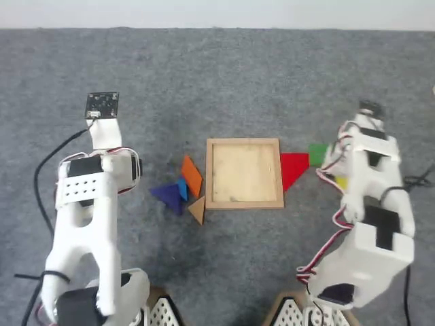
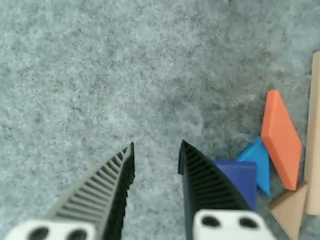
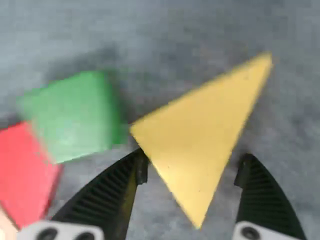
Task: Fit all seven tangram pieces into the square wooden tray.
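Now we see the square wooden tray (image 1: 243,173) lying flat in the middle of the bench (image 1: 204,81), which has a grey felt-like cover. The floor of the tray is bare wood.

At 9 o'clock from the tray lies the orange parallelogram (image 1: 192,175), just beside the rim. The small blue triangle (image 1: 181,187) touches it on the outer side, and the purple triangle (image 1: 166,195) lies next to the blue one, farther from the tray. The tan triangle (image 1: 198,209) lies just beside the tray's corner at 7 o'clock.

At 3 o'clock the red triangle (image 1: 292,166) lies against the rim. The green square (image 1: 317,153) touches it at about 2 o'clock.

The left claw (image 2: 156,145) is released and hangs over the bare cover, with one finger in front of the purple triangle. The right claw (image 3: 195,157) is also released. Its two fingers stand on both sides of the yellow triangle (image 3: 200,145), which lies flat near the green square.
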Controlling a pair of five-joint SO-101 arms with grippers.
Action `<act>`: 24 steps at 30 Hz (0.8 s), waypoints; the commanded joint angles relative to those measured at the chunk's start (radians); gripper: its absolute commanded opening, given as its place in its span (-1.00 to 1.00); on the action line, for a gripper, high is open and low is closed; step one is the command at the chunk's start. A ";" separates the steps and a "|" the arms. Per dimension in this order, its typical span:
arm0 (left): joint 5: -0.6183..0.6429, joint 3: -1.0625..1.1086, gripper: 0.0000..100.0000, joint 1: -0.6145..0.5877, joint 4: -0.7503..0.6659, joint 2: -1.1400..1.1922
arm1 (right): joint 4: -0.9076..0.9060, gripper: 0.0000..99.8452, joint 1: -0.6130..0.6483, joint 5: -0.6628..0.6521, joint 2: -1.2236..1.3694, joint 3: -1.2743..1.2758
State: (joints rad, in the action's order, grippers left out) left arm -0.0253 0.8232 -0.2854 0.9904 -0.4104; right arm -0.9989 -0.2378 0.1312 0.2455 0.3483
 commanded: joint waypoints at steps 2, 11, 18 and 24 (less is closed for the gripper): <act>0.011 -0.007 -0.71 0.002 -0.021 0.005 | -0.053 -0.41 -0.039 0.196 -0.136 -0.041; 0.011 0.027 -0.71 -0.003 -0.025 0.002 | -0.073 -0.40 -0.005 0.407 -0.127 -0.181; 0.011 0.027 -0.71 -0.005 -0.025 0.002 | -0.085 -0.40 0.016 0.399 0.050 -0.333; 0.009 0.027 -0.71 -0.006 -0.025 0.002 | -0.163 -0.40 0.012 0.192 0.180 -0.376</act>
State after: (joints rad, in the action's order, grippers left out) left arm -0.0253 0.8569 -0.2854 0.9858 -0.4028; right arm -1.1431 -0.2348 0.4212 0.4143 0.0338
